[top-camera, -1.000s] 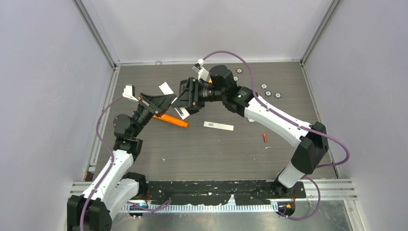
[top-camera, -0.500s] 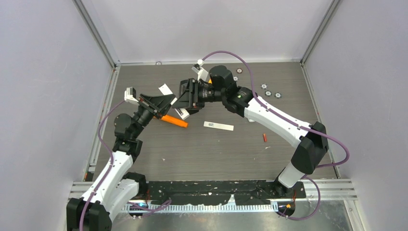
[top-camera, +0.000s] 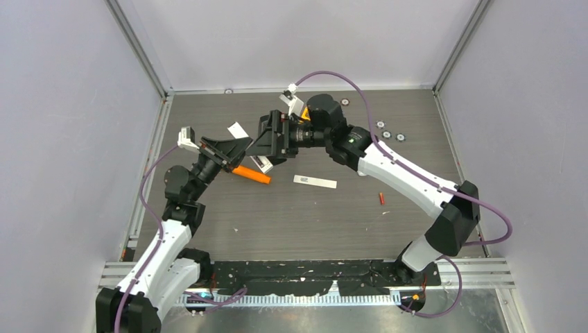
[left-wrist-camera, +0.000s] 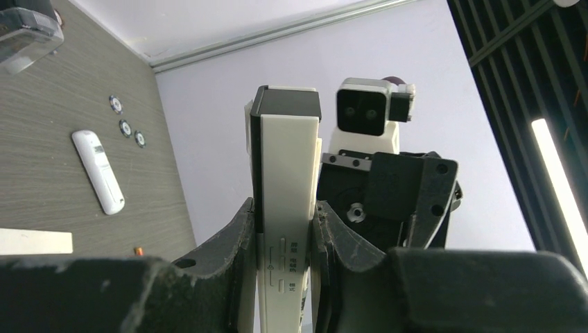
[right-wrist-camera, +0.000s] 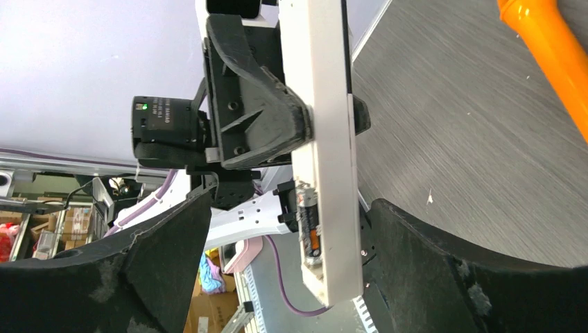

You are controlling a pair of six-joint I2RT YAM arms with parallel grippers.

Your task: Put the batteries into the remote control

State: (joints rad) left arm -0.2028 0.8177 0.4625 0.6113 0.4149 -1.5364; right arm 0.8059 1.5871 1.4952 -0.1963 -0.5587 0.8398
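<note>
Battery (right-wrist-camera: 309, 225) sits in remote (right-wrist-camera: 326, 139), seemingly seated, between spread right jaws; left jaws pinch remote.

I see that my left arm (top-camera: 163, 239) and right arm (top-camera: 395, 170) have white shells, black joints and purple cables (top-camera: 326, 73).

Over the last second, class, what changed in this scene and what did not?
The right arm shifted slightly rightward and the right pincer opened wide either side of the remote, where a battery sits. The left pincer still clamps the remote; nothing else moved.
</note>
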